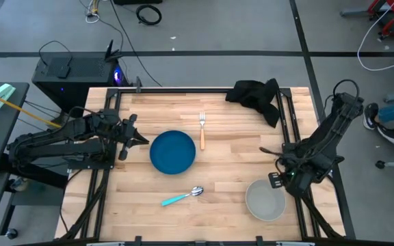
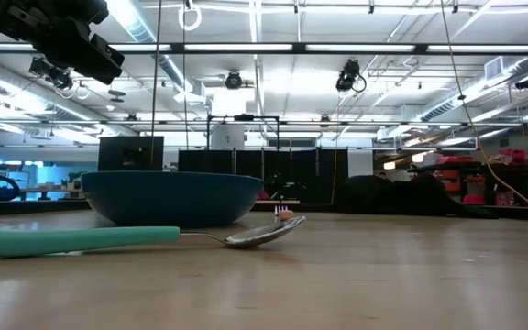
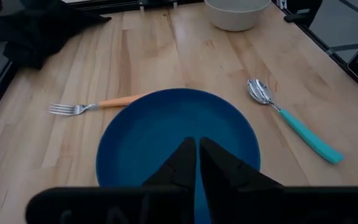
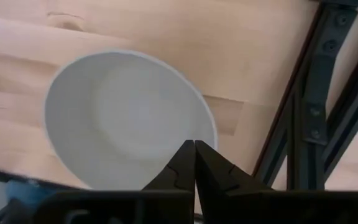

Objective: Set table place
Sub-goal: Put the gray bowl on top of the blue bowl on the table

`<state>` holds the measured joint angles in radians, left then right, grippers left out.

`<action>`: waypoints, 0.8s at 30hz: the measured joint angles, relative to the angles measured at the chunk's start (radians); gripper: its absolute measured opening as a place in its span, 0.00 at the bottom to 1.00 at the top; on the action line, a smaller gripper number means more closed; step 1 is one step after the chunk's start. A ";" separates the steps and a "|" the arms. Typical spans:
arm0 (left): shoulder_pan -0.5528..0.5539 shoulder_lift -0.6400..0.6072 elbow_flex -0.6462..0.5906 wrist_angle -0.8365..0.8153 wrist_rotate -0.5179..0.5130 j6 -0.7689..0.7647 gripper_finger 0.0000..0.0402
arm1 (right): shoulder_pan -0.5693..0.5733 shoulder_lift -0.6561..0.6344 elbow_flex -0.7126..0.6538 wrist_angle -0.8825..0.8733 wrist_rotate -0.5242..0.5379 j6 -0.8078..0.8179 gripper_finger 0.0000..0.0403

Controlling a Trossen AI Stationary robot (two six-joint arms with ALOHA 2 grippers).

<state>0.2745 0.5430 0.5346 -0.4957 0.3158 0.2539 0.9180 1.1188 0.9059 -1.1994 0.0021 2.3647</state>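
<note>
Fingers of the left gripper (image 1: pixel 142 140) are seen pressed together on nothing, just left of the plate (image 1: pixel 172 152) at the middle of the table (image 1: pixel 224 184). Fork (image 1: pixel 202 130) is laid at the plate's right edge, spoon (image 1: pixel 182 197) near its front. Over the rim of the bowl (image 1: pixel 265 200) at front right, the right gripper (image 4: pixel 194 149) is likewise closed and empty.

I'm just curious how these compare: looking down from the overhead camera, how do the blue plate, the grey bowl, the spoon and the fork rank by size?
1. Blue plate, largest.
2. Grey bowl, slightly smaller.
3. Spoon and fork, both slim and similar in length; too close to rank.
</note>
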 joint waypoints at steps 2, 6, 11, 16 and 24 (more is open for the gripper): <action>0.000 0.000 0.000 0.000 0.000 0.000 0.06 | 0.002 0.032 0.002 -0.001 -0.039 -0.002 0.05; 0.000 0.000 0.000 0.001 0.000 0.000 0.06 | 0.011 0.082 0.002 -0.002 -0.114 -0.003 0.08; 0.000 0.000 0.000 0.001 0.000 0.000 0.08 | 0.023 0.131 0.002 0.037 -0.116 -0.003 0.13; 0.000 0.000 0.000 0.002 0.000 0.000 0.09 | 0.023 0.180 0.002 0.086 -0.116 -0.002 0.19; 0.000 0.000 0.000 0.002 0.000 0.000 0.06 | 0.023 0.253 0.002 0.108 -0.122 -0.001 0.24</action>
<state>0.2746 0.5430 0.5346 -0.4938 0.3157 0.2541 0.9408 1.3719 0.9077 -1.0910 -0.1201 2.3642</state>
